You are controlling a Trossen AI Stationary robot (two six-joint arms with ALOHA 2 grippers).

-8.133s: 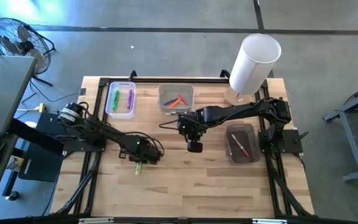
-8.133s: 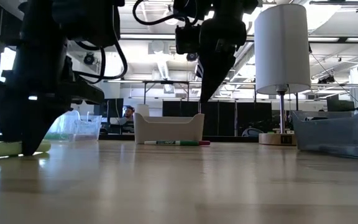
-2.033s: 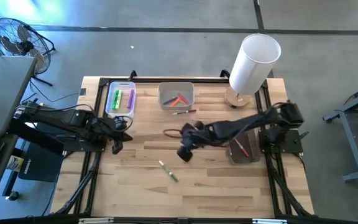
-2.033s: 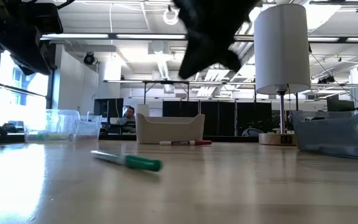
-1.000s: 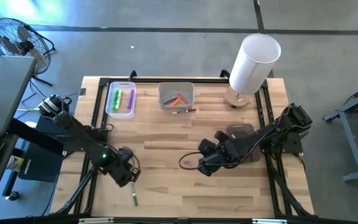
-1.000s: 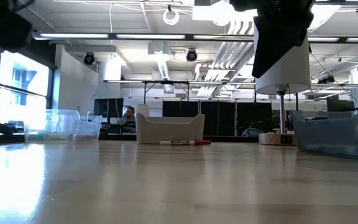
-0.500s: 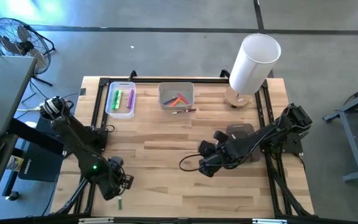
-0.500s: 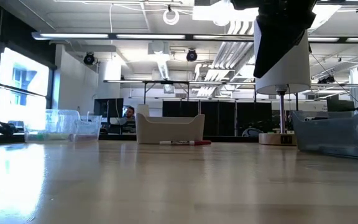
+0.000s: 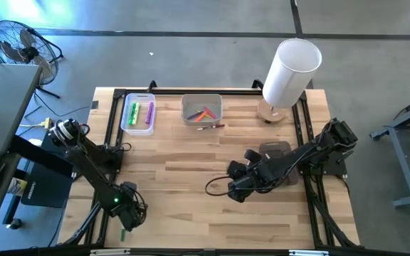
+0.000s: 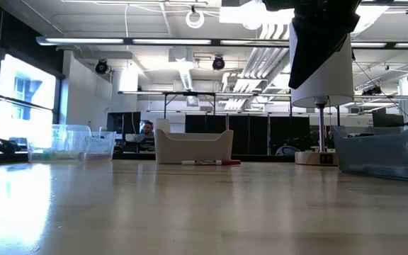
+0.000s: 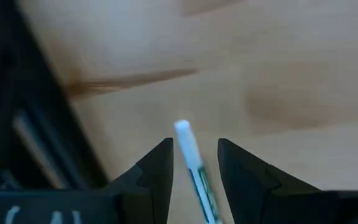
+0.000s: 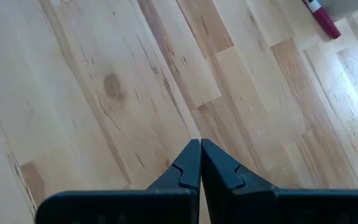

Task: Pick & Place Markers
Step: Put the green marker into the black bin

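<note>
One green-and-white marker [image 11: 194, 168] lies between my left gripper's [image 11: 194, 163] parted fingers, untouched, at the table's [image 9: 191, 178] near-left edge; my right gripper [image 12: 200, 163] is clenched empty.

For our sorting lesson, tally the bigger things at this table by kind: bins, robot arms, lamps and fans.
Bins: 3
Robot arms: 2
Lamps: 1
Fans: 1
Total: 7
</note>
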